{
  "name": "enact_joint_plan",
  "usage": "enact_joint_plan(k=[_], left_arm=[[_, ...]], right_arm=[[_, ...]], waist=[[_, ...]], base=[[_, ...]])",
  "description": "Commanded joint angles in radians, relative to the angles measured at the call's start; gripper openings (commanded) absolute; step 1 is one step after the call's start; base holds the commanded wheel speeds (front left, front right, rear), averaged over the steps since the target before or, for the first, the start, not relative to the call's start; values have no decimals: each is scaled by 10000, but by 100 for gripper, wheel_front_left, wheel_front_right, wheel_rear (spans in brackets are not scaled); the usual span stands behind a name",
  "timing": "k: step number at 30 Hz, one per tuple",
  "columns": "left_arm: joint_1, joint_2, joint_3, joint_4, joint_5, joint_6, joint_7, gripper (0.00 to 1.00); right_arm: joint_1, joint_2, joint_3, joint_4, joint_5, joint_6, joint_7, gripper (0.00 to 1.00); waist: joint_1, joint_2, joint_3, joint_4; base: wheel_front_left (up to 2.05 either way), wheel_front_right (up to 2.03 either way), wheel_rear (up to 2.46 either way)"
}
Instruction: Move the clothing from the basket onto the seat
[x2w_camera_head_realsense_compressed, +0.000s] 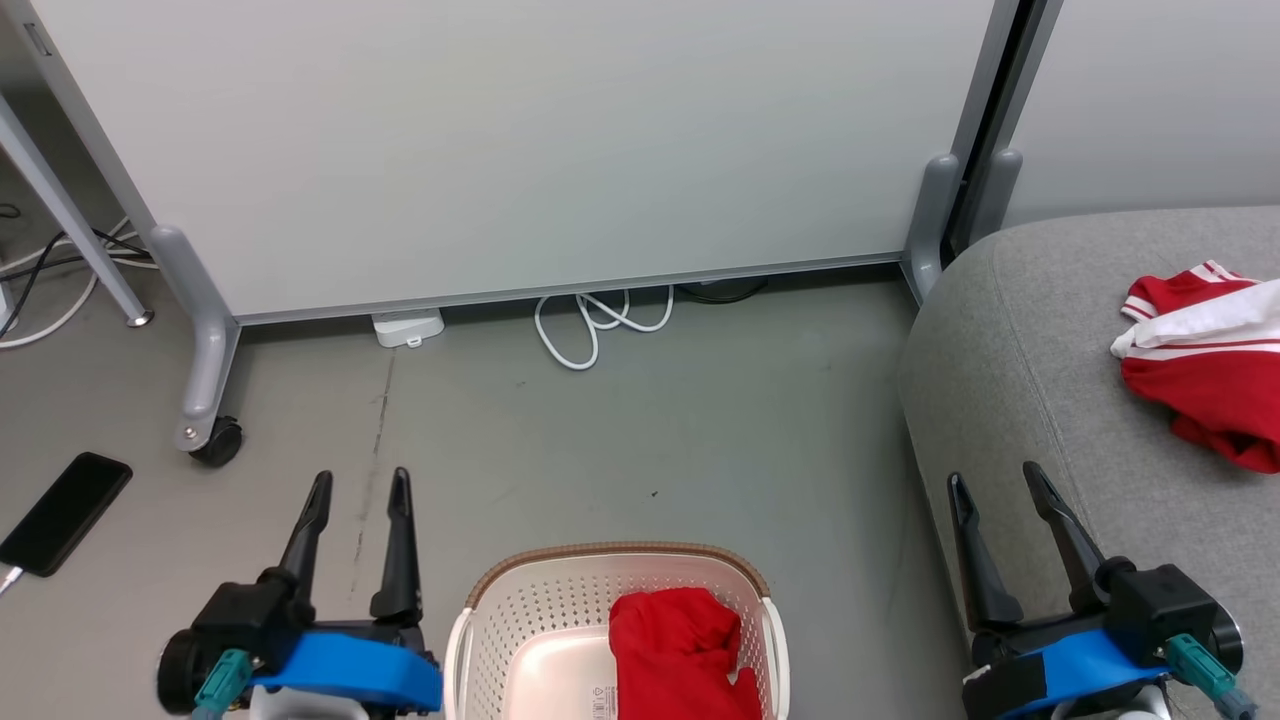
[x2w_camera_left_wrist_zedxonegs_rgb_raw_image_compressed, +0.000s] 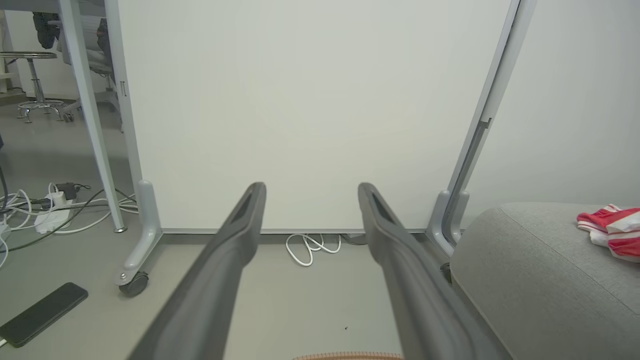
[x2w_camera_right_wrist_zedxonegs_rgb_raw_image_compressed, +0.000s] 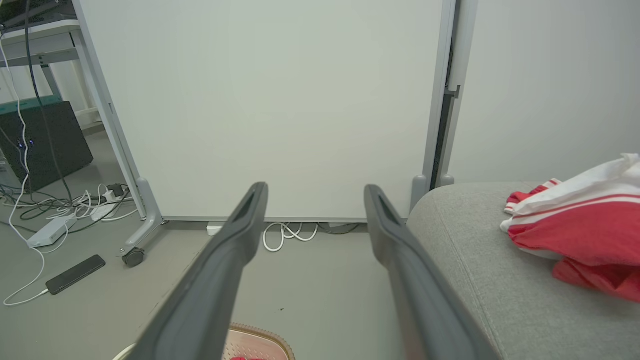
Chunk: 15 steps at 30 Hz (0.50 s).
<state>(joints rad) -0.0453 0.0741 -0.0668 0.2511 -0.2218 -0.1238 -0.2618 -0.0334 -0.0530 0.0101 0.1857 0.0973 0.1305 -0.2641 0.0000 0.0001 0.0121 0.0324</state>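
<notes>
Both arms sit low at the near edge, fingers pointing twd the far side. L gripper (x2w_camera_head_realsense_compressed: 361, 476) is near-left over the bare floor (x2w_camera_head_realsense_compressed: 700, 430), just left of the basket (x2w_camera_head_realsense_compressed: 540, 610). Its jaws are spread wide w/ nothing btwn them. R gripper (x2w_camera_head_realsense_compressed: 992, 475) is near-right, by the near-left corner of the seat (x2w_camera_head_realsense_compressed: 1020, 380). It's spread wide too and empty.

Basket stands on the floor at the near edge, btwn the two grippers, w/ its brown braided rim (x2w_camera_head_realsense_compressed: 620, 550) curving round the far side. One red garment (x2w_camera_head_realsense_compressed: 675, 640) is bunched in the basket's right half, and the left half shows bare white bottom. A second piece, a red-white garment (x2w_camera_head_realsense_compressed: 1210, 360), lies crumpled on top of the seat at far right. It's well apart from the basket and touches neither gripper.

Seat takes up the right side, its rounded grey corner twd the floor.

Other stuff:
- Big white partition (x2w_camera_head_realsense_compressed: 520, 150) on grey feet (x2w_camera_head_realsense_compressed: 205, 340) w/ a caster, along the far side.
- Coiled white cable (x2w_camera_head_realsense_compressed: 595, 330) at the partition's base.
- Black phone (x2w_camera_head_realsense_compressed: 65, 512) flat on the floor at left.
</notes>
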Motion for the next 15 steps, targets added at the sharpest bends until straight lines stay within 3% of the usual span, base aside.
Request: enact_joint_plan(k=[1, 5, 15], left_arm=[[-238, -27, -79, 94, -74, -54, -47, 100], [-815, -17, -560, 532, -294, -84, -45, 100], [-3242, 480, -2954, 2693, -1701, -69, -29, 100]], right_arm=[[-130, 29, 3, -7, -42, 5, -6, 100], [-378, -8, -95, -111, -65, 5, -6, 100], [-1581, -280, -163, -484, -88, 5, -6, 100]], waist=[[0, -1, 27, -23], [0, -1, 301, -99], [0, -1, 1951, -649]], base=[[0, 0, 0], [0, 0, 0], [0, 0, 0]])
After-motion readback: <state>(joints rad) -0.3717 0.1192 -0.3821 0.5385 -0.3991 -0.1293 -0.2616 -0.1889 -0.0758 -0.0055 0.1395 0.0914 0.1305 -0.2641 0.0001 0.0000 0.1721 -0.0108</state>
